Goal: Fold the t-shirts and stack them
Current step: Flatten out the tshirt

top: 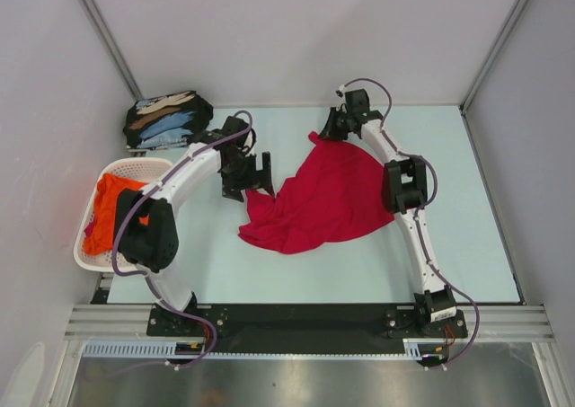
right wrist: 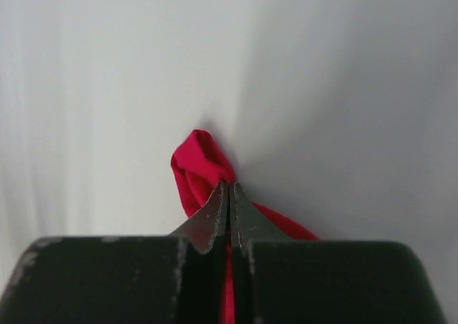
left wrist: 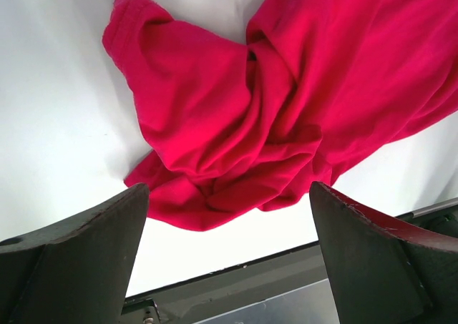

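Observation:
The crimson red t-shirt [top: 319,200] lies crumpled in the middle of the table. My right gripper [top: 331,128] is shut on its far corner [right wrist: 197,170], pinching the cloth between its fingertips at the back of the table. My left gripper [top: 256,175] is open and empty, just above the shirt's left edge [left wrist: 236,124]. An orange t-shirt [top: 106,211] lies in the white basket [top: 121,167] at the left. A folded black t-shirt with light-blue and tan prints [top: 166,118] lies at the back left.
The left arm's black joint [top: 151,230] hangs over the basket's near side. The table's near edge with the black base rail [top: 305,317] shows in front, also in the left wrist view [left wrist: 236,288]. Walls close the left, right and back sides.

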`<state>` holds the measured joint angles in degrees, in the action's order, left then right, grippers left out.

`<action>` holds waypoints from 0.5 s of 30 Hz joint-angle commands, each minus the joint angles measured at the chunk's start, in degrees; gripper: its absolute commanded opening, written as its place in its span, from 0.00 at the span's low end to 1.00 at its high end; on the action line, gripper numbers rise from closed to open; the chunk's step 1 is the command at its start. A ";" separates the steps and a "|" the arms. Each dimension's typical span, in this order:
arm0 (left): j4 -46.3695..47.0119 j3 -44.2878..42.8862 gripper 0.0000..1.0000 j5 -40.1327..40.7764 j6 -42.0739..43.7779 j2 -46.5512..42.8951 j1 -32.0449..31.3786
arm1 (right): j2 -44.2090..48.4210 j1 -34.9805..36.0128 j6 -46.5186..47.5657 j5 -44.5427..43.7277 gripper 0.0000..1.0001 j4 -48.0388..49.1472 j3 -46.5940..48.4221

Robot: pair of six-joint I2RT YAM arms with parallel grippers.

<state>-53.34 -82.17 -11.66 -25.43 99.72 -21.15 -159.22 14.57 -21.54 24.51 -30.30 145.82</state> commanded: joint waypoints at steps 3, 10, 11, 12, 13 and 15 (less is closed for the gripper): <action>1.66 -0.80 1.00 -0.90 0.56 0.03 0.67 | 12.06 -2.25 6.07 -13.33 0.00 -10.67 -14.15; 3.42 -0.80 1.00 -4.59 1.17 3.02 0.67 | 20.25 -8.67 5.98 -22.75 0.00 -7.75 -13.19; 2.55 -0.88 1.00 -4.86 1.35 4.07 0.67 | 20.87 -9.20 5.98 -23.45 0.00 -7.67 -13.37; 2.19 -1.06 1.00 -5.47 1.52 4.60 0.67 | 21.49 -9.90 6.24 -24.41 0.00 -7.40 -14.06; 1.41 -1.24 1.00 -6.17 1.87 5.13 0.67 | 22.88 -10.26 6.51 -24.77 0.00 -7.23 -14.59; 0.70 -0.80 1.00 -8.10 2.23 6.36 0.67 | 24.30 -10.79 7.03 -27.32 0.00 -7.05 -15.82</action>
<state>-51.55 -82.17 -15.42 -24.86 104.42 -20.82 -142.87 4.78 -16.40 4.34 -38.28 131.26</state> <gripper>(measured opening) 0.996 0.010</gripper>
